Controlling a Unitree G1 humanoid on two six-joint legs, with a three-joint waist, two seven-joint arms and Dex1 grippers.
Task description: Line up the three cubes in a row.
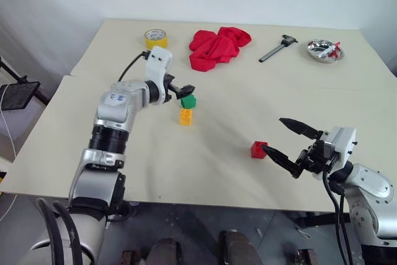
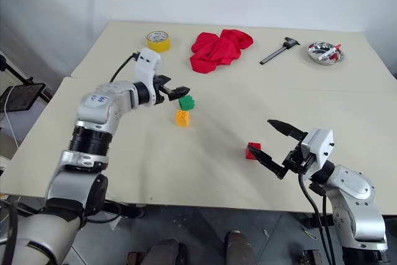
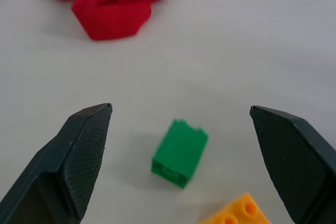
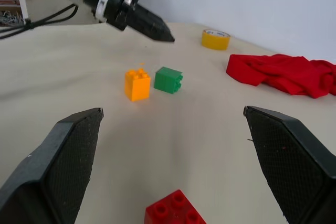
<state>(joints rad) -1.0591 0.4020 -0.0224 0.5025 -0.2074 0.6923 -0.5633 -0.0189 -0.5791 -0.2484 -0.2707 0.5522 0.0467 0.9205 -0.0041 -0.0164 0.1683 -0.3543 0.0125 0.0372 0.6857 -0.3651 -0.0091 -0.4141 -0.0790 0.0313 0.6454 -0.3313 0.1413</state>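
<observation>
1. The desk (image 1: 124, 172) is a pale beige surface, and the three small studded bricks lie on its middle part.
2. The green cube (image 1: 188, 100) lies on the desk tipped on its side, with its studs facing sideways.
3. The orange-yellow cube (image 1: 185, 116) stands upright just beside the green one, on the side nearer to the robot; from the head views I cannot tell if the two touch, but from the right wrist view a small gap shows between them.
4. The red cube (image 1: 258, 149) lies well apart from the other two, toward the robot's right and closer to the front edge of the desk.
5. The left end effector (image 1: 183, 89) hangs just above and behind the green cube, with its two black fingers spread wide; it holds nothing, and in the left wrist view the green cube sits on the desk between the two fingertips, free from both.
6. The right end effector (image 1: 280, 137) is also spread wide and empty; it is low over the desk, and its lower finger points at the red cube, very near to it. Whether the tip touches the brick I cannot tell.
7. At the far side of the desk there are a yellow tape roll (image 1: 156, 37), a crumpled red cloth (image 1: 217, 46), a dark caliper-like tool (image 1: 278, 48) and a small metal dish (image 1: 324, 50) with some small things inside.
</observation>
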